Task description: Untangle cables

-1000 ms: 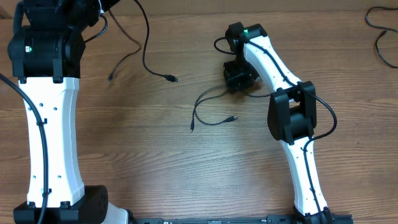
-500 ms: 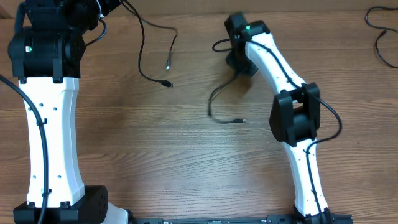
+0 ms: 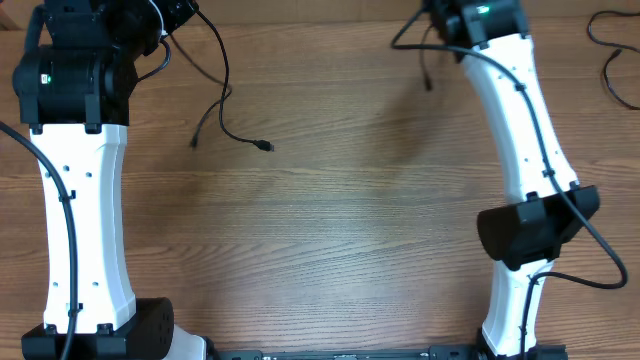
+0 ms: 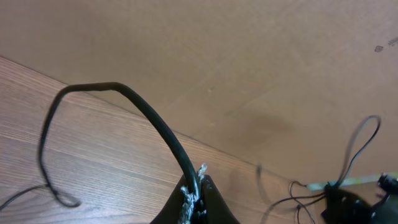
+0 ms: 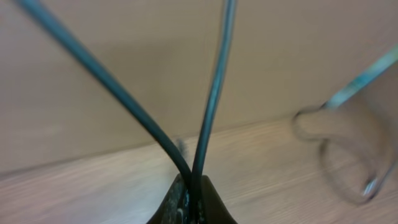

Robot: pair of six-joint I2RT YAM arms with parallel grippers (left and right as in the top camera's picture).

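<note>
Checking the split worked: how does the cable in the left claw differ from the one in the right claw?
Left cable: one strand leaves the left claw and arcs over. Right cable: two strands rise from the right claw. Overhead, the left cable trails down over the table with both ends showing; the right cable sits near the top edge, only a short tail hanging. Shared: thin, black, each pinched in a shut claw.

Body: left arm (image 3: 85, 200) and right arm (image 3: 520, 100) have white link shells, black joint housings and a green LED (image 3: 45, 78) each. Thick black harness cable (image 3: 70, 220) runs along the links. Small dark screw holes in shells. Fingers black on left gripper (image 4: 198, 193) and right gripper (image 5: 191, 193); whitish scuffing on the left.
</note>
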